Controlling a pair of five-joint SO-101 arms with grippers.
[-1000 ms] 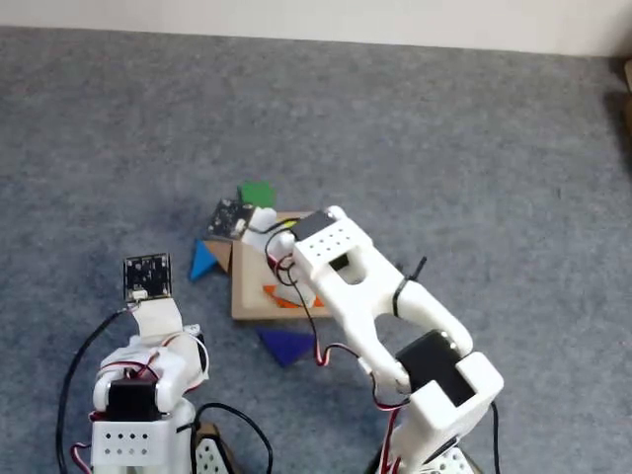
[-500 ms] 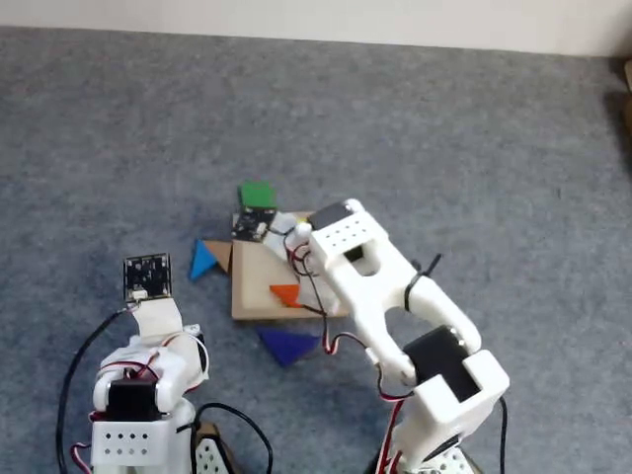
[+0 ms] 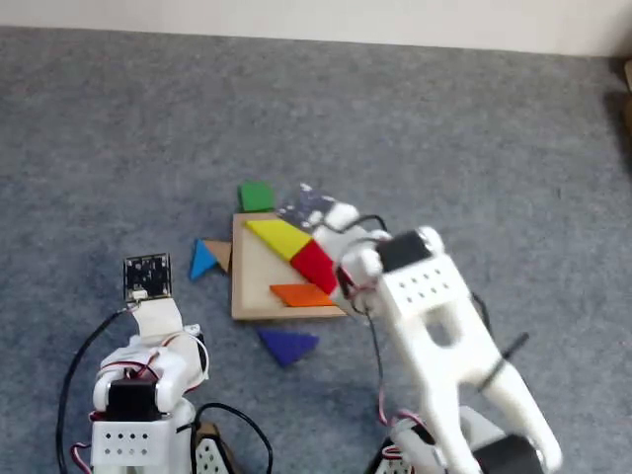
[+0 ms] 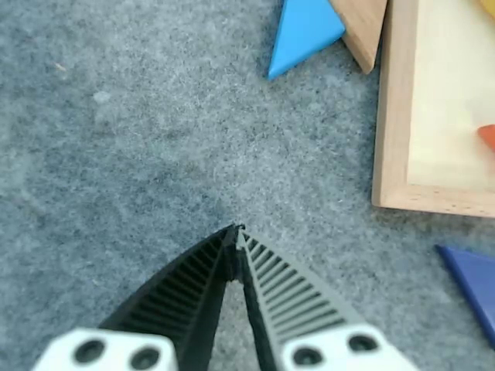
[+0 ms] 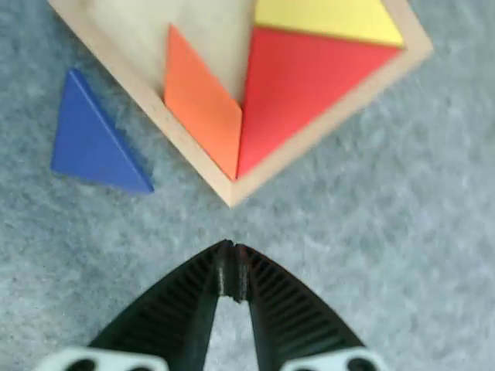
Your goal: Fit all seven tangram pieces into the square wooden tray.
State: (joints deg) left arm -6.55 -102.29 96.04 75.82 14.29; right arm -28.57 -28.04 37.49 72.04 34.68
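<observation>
Square wooden tray lies flat on grey carpet, in front of both arms. Three pieces sit inside it. A yellow triangle is in the far part, and a red triangle touches it along one edge. An orange parallelogram lies along the near rim with one side against the red triangle. The tray's left part is bare wood.

Four pieces lie outside on the carpet:
- A green square is just beyond the tray's far rim, near its far left corner.
- A plain wooden triangle is just beside the left rim.
- A light blue triangle touches the wooden one on the side away from the tray.
- A dark blue triangle is near the near rim, apart from it.

The left gripper hangs over bare carpet, its ribbed black fingers closed tip to tip and holding nothing. It is off the tray's near left corner, with the light blue triangle farther ahead of it.

The right gripper also has its fingertips pressed together and is empty. It is above the carpet just off the tray's near right corner, where the orange and red pieces meet. In the high view the right arm's white links stand over the carpet to the right of the tray.
</observation>
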